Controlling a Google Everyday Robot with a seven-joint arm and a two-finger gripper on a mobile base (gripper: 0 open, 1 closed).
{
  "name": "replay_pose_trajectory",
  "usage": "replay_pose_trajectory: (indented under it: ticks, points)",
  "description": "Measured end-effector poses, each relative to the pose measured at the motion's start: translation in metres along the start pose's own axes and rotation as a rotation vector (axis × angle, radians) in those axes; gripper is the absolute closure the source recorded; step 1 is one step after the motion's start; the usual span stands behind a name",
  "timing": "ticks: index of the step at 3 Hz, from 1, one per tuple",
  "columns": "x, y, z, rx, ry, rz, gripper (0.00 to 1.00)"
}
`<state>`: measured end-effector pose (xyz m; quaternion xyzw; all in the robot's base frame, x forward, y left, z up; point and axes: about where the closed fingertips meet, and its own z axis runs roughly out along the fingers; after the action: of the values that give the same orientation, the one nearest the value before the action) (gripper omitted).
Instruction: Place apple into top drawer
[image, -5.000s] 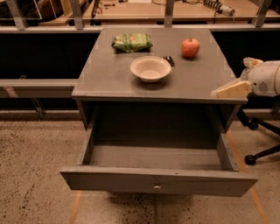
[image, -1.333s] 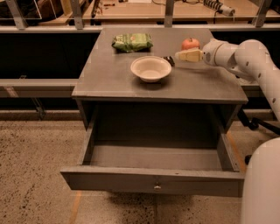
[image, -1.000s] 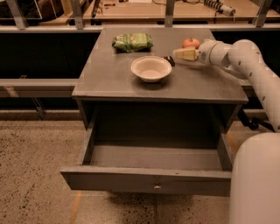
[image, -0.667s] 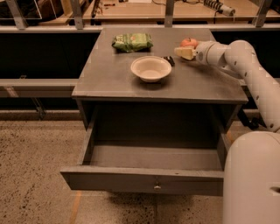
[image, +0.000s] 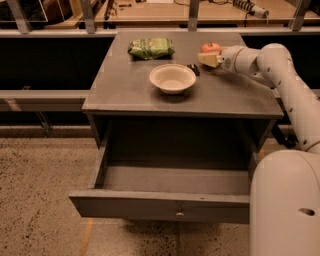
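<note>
Red with yellowish patches, the small round apple (image: 211, 47) sits at the far right of the grey desk (image: 125, 92). The cream tool (image: 209, 59) is at its near side, perhaps touching; whether it is wide or narrow I cannot tell. A glancing push could roll the apple off the far edge. An off-centre grip might drop it by the cream round bowl (image: 172, 78), short of the open grey top drawer (image: 150, 205).

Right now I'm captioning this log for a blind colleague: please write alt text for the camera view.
The gripper reaches in from the right to the back of a grey cabinet top, close to a red apple. A cream bowl and a green packet sit there too; below, the top drawer stands pulled open.
</note>
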<state>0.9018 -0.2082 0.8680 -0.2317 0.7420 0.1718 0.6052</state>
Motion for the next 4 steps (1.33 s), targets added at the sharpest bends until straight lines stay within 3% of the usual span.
replay_pose_trajectory:
  ticks: [1, 2, 4]
  points:
    - [-0.018, 0.010, -0.034, -0.030, 0.002, -0.022, 1.00]
    - [-0.023, 0.045, -0.080, -0.097, -0.016, -0.010, 1.00]
    - [-0.032, 0.057, -0.097, -0.123, -0.027, 0.020, 1.00]
